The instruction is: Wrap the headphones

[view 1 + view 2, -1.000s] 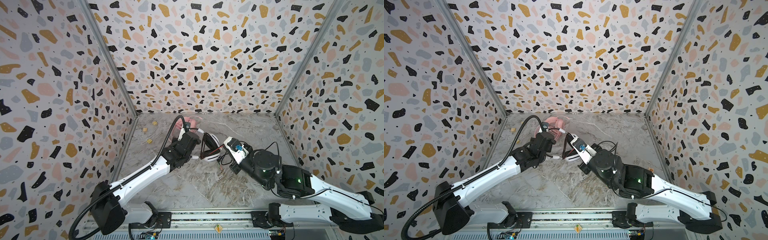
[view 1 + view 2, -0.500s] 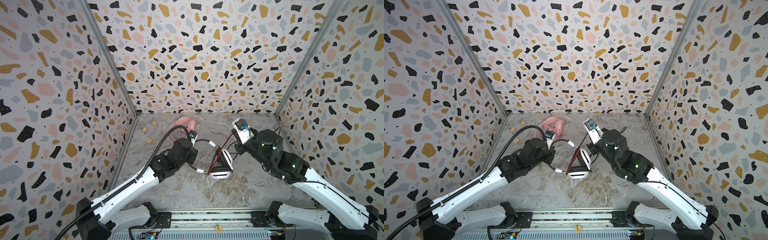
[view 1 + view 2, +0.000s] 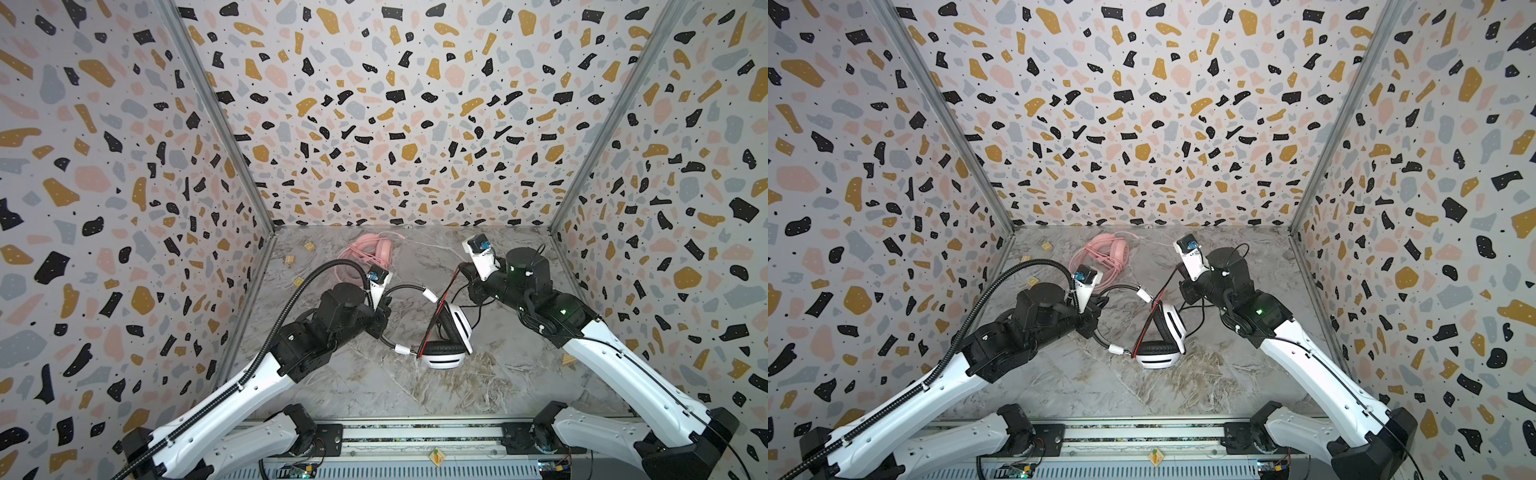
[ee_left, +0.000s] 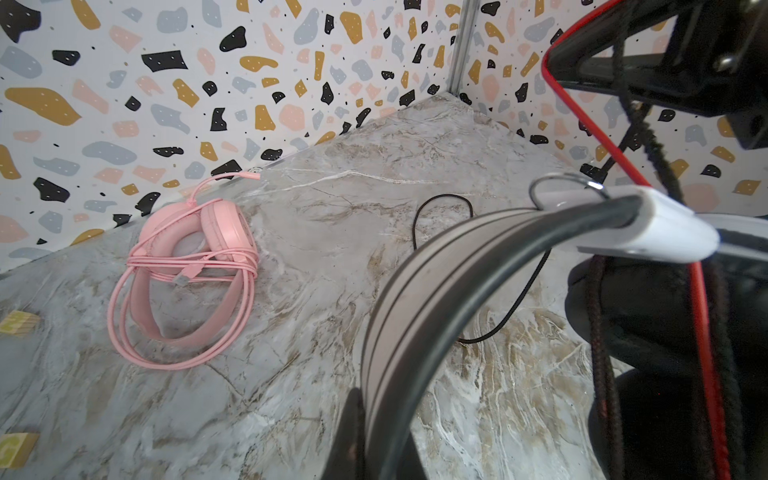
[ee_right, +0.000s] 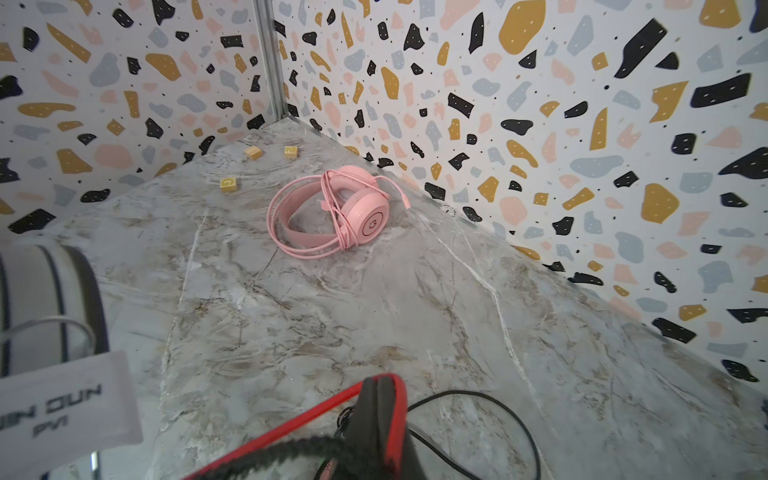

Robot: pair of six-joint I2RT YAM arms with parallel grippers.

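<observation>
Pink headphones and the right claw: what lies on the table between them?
Nothing: in the right wrist view, only bare table separates pink headphones from right gripper.

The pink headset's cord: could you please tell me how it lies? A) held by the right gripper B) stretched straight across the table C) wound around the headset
C: the pink cord is looped in a bundle around the pink headset, over its ear cups and band.

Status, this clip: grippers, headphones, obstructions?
Left gripper shut on white-and-black headset headband. Right gripper shut on its red-and-black cord. Pink headset wrapped, rear. Wooden blocks aside.
</observation>
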